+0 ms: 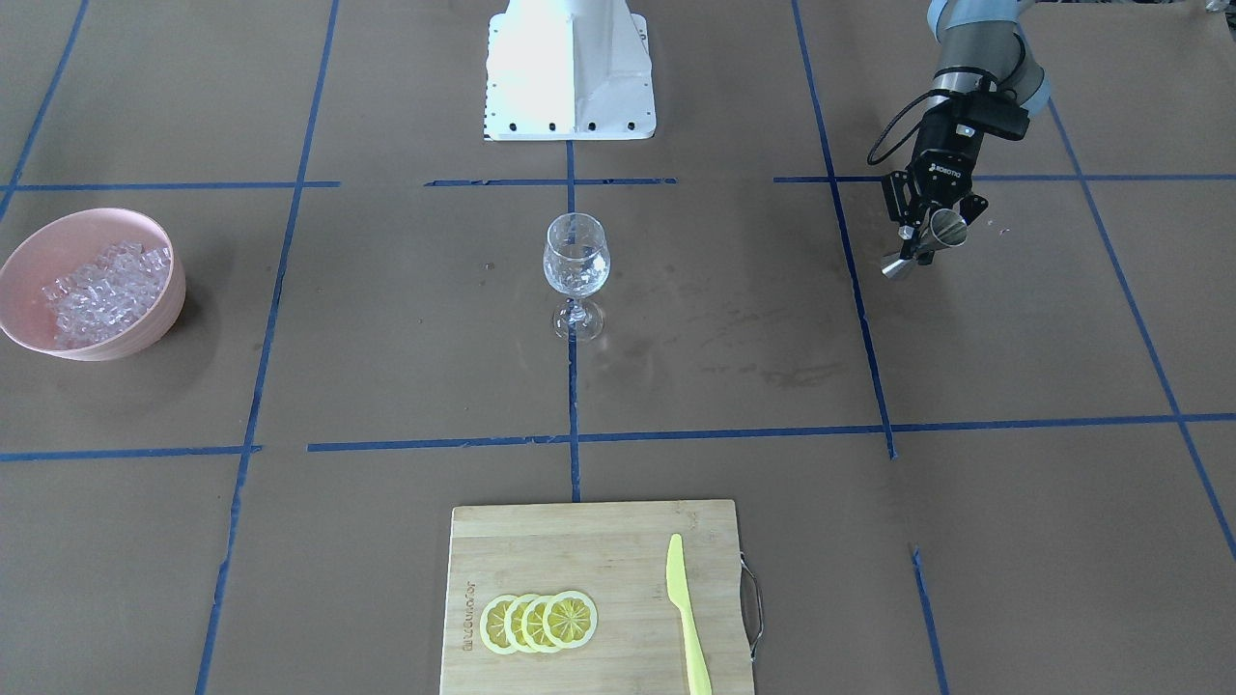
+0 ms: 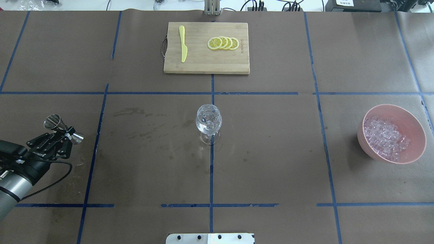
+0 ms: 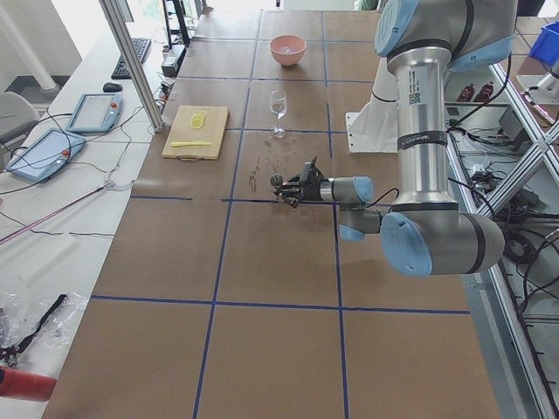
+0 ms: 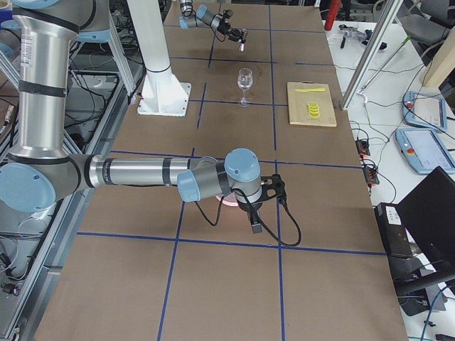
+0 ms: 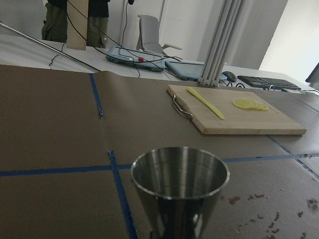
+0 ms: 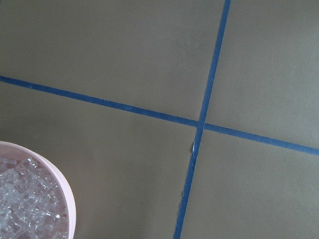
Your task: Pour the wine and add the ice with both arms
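My left gripper (image 1: 922,246) (image 2: 66,131) is shut on the waist of a steel jigger (image 1: 949,230) (image 2: 54,122), which it holds tilted above the table at my far left. The jigger's cup (image 5: 179,184) fills the bottom of the left wrist view. A clear wine glass (image 1: 576,265) (image 2: 209,120) stands upright at the table's centre. The ice (image 1: 101,290) (image 2: 386,139) (image 6: 22,209) lies heaped in a pink bowl (image 1: 164,309) (image 2: 417,128) at my far right. My right gripper (image 4: 254,217) hangs near that bowl; I cannot tell if it is open or shut. No wine is in view.
On the far side from me a wooden cutting board (image 1: 599,550) (image 2: 203,62) carries lemon slices (image 1: 538,621) (image 2: 223,43) and a yellow knife (image 1: 688,618) (image 2: 183,47). My white base (image 1: 570,68) sits at the near edge. Blue tape lines grid the brown table.
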